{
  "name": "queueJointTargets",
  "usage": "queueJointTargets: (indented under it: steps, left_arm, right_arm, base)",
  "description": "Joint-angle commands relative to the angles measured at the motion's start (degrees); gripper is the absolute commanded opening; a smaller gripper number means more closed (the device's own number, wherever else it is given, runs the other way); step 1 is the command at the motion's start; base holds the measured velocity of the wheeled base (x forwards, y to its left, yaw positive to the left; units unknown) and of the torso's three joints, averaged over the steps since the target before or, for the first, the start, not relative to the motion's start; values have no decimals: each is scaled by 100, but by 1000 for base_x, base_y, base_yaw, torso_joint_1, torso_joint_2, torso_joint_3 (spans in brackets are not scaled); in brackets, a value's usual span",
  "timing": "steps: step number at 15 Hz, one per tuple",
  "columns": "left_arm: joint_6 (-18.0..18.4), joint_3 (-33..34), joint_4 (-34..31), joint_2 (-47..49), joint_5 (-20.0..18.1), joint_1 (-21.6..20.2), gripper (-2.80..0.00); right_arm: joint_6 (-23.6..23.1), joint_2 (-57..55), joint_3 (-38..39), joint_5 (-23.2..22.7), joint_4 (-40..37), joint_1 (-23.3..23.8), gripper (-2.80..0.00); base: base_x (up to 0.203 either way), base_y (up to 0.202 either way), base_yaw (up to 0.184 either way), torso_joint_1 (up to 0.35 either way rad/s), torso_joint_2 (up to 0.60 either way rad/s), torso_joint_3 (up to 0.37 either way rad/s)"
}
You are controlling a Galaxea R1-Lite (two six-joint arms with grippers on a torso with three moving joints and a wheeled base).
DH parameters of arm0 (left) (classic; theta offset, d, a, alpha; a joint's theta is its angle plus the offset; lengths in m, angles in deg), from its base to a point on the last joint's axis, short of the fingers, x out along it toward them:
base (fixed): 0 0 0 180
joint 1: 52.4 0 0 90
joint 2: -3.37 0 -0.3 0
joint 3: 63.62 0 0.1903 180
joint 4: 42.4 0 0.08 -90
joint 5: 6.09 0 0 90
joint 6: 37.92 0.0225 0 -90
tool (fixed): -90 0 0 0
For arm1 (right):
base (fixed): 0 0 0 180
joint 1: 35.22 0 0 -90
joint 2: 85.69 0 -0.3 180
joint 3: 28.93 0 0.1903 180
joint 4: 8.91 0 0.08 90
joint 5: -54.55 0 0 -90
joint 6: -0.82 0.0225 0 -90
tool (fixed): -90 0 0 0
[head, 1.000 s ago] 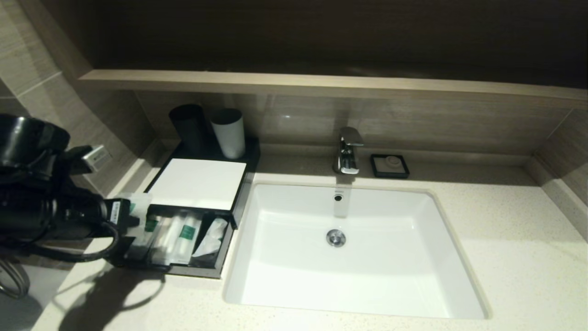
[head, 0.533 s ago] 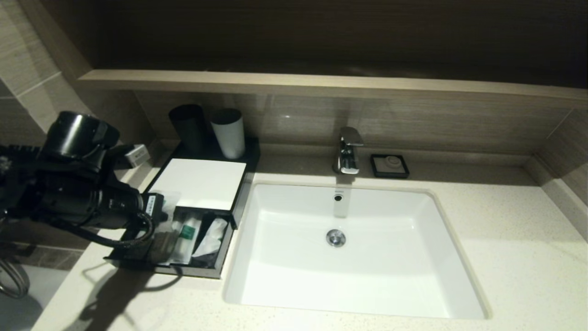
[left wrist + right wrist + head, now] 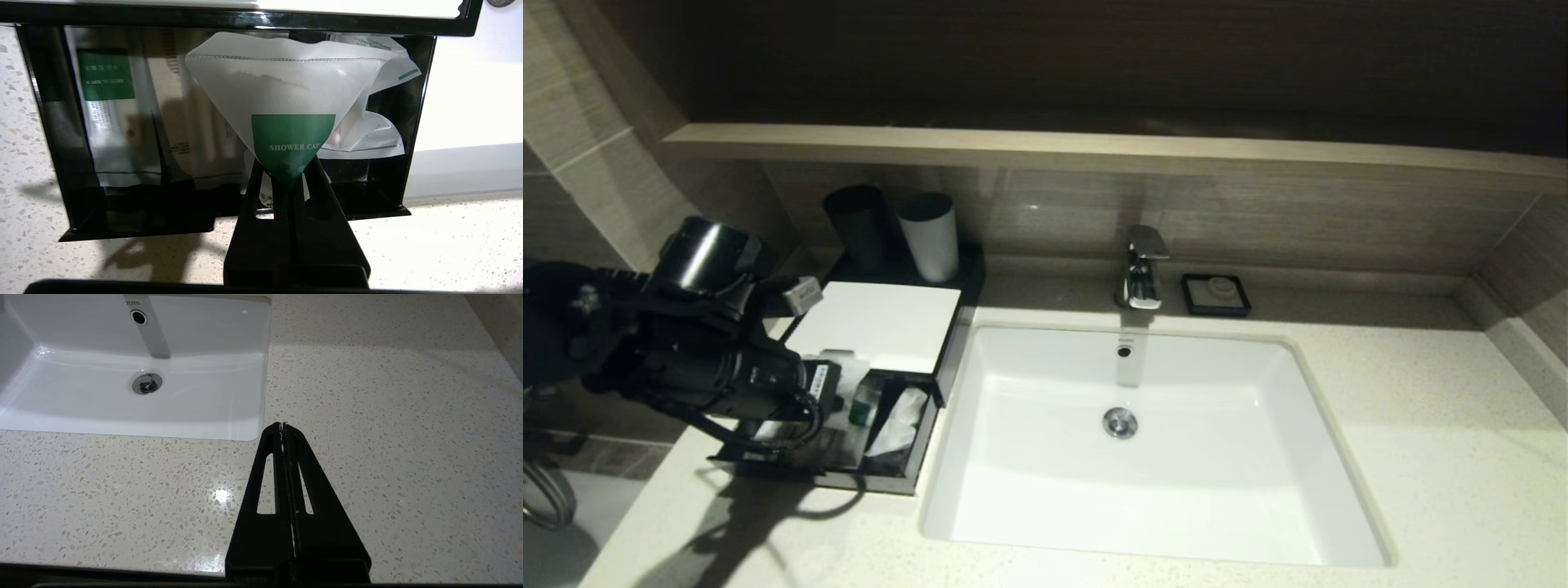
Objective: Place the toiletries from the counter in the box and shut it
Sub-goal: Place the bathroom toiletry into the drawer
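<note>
The black box with a white top panel (image 3: 874, 327) stands left of the basin, its front drawer (image 3: 866, 482) pulled out. My left gripper (image 3: 837, 385) is shut on the corner of a white sachet with a green "SHOWER CAP" mark (image 3: 286, 94) and holds it over the drawer's middle; its jaws (image 3: 284, 173) pinch the green tip. Other sachets lie in the drawer (image 3: 106, 102), one crumpled on the basin side (image 3: 367, 134). My right gripper (image 3: 282, 425) is shut and empty above the speckled counter (image 3: 388, 437), outside the head view.
A black cup (image 3: 858, 224) and a white cup (image 3: 929, 235) stand behind the box. The white basin (image 3: 1160, 490) lies right of the drawer, with the tap (image 3: 1142, 265), a small black soap dish (image 3: 1216, 294) and a wood-look shelf (image 3: 1094, 151) behind it.
My left gripper has moved right, from the drawer's left end to over its middle, with the sachet still in it. The right arm has not moved.
</note>
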Motion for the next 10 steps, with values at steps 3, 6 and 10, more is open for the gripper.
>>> queueJointTargets:
  steps: [3,6,10]
  left_arm:
    - [-4,-1,11,201,-1,120,-280]
    - [-4,-10,11,265,7,249,-280]
    - [-1,-10,20,398,7,345,-280]
  right_arm:
    - [0,-2,1,0,-2,-1,-280]
    - [0,-2,1,0,-2,-1,-280]
    - [0,-2,1,0,-2,-1,-280]
  base:
    - [0,0,0,0,0,0]
    - [0,0,0,0,0,0]
    - [0,0,0,0,0,0]
